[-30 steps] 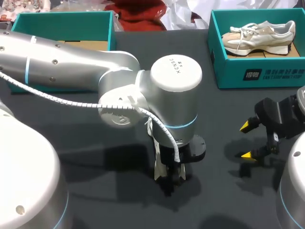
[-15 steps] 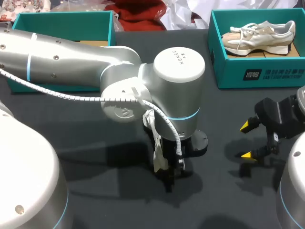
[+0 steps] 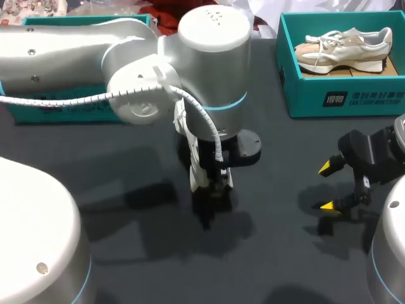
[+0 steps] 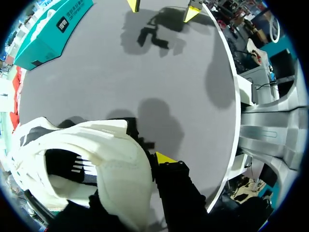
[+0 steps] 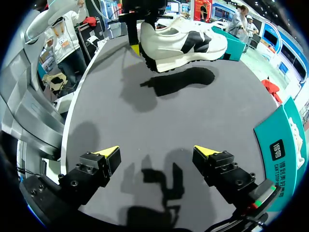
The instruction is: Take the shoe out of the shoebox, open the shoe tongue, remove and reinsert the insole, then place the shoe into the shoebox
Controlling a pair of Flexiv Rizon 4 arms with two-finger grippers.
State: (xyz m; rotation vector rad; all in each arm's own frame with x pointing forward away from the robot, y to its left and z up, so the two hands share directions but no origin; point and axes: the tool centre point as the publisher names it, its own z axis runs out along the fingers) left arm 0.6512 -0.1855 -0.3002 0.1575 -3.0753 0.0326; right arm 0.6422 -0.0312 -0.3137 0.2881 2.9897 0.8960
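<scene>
A white shoe with black panels (image 5: 183,41) hangs above the dark table (image 3: 126,164), casting a shadow on it. My left gripper (image 5: 135,36) is shut on its heel end. In the left wrist view the shoe (image 4: 96,154) fills the space between the fingers of that gripper (image 4: 137,166); one yellow tip shows beside it, the other is hidden. The head view hides the shoe almost fully under the left wrist (image 3: 209,180). My right gripper (image 3: 332,187) stands open near the table's right edge, nothing between its fingers (image 5: 159,152).
A teal shoebox (image 3: 342,95) at the back right holds a beige and white shoe (image 3: 345,47). A second teal shoebox (image 3: 38,22) stands at the back left, mostly behind my left arm. Bare tabletop lies between the two grippers.
My left gripper has narrowed onto the shoe, and the left arm has risen and shifted toward the back left with it. The right arm has not moved.
</scene>
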